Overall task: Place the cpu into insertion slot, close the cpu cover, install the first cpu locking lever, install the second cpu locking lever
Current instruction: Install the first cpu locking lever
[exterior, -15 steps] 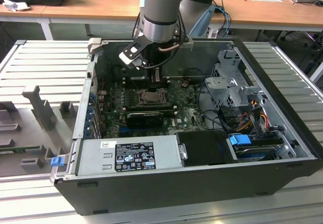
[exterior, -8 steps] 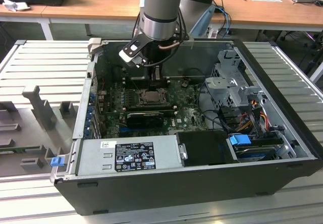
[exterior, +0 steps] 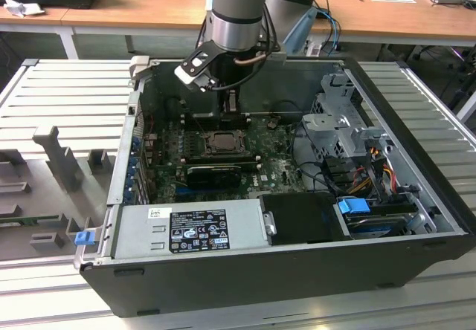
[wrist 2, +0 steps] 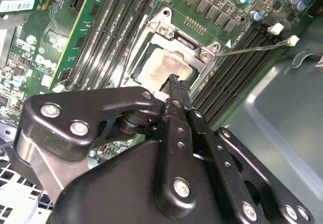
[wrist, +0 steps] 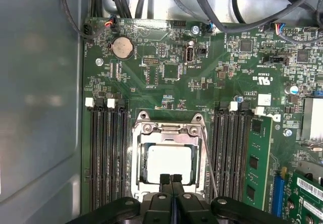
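Note:
The cpu (wrist: 169, 164) lies flat in the insertion slot (wrist: 143, 156) on the green motherboard, silver-grey top up. Around it lies the cpu cover (wrist: 169, 129), a metal frame, lowered over the chip's edges. One thin wire locking lever (wrist 2: 255, 47) sticks out sideways from the socket corner, and another runs along one side of the socket (wrist: 208, 163). My gripper (wrist: 170, 179) is shut with nothing between its fingers, its tips just over the near edge of the chip (wrist 2: 159, 67). In the exterior view the arm hangs over the socket (exterior: 221, 143) inside the open case.
Black memory slots (wrist: 103, 153) flank the socket on both sides, with a green memory module (wrist: 257, 158) standing beyond them. A grey power supply (exterior: 190, 226), a drive cage (exterior: 342, 122) and cables fill the case. The case wall (wrist: 40, 93) is close on one side.

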### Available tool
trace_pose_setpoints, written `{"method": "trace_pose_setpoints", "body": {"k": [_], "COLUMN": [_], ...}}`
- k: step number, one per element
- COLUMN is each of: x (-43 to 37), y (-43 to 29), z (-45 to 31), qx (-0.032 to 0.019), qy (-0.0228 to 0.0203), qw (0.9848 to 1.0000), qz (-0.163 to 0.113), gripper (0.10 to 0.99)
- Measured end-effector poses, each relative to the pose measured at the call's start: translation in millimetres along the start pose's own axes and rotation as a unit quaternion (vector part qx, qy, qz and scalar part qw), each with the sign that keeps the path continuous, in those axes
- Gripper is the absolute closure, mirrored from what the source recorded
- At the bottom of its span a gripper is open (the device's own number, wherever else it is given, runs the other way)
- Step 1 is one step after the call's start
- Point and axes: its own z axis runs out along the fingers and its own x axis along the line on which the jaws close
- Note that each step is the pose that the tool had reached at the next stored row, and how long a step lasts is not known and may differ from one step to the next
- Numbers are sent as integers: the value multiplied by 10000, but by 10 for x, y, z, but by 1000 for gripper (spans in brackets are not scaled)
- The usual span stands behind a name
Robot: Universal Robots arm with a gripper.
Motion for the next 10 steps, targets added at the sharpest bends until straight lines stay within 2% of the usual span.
{"method": "trace_pose_setpoints", "body": {"k": [2,4,5,7,8,10], "x": [0,1,1,1,2,2], "y": [-3,-8,-12,-19,-22,-21], "z": [-52,-97,-98,-98,-103,-107], "qx": [-8,-40,-80,-267,-317,-321], "qy": [-22,-43,-57,-69,-72,-72], "qw": [10000,10000,10000,9996,9995,9994], "qz": [1,2,2,-8,-41,-136], "gripper": [980,980,980,980,980,980]}}
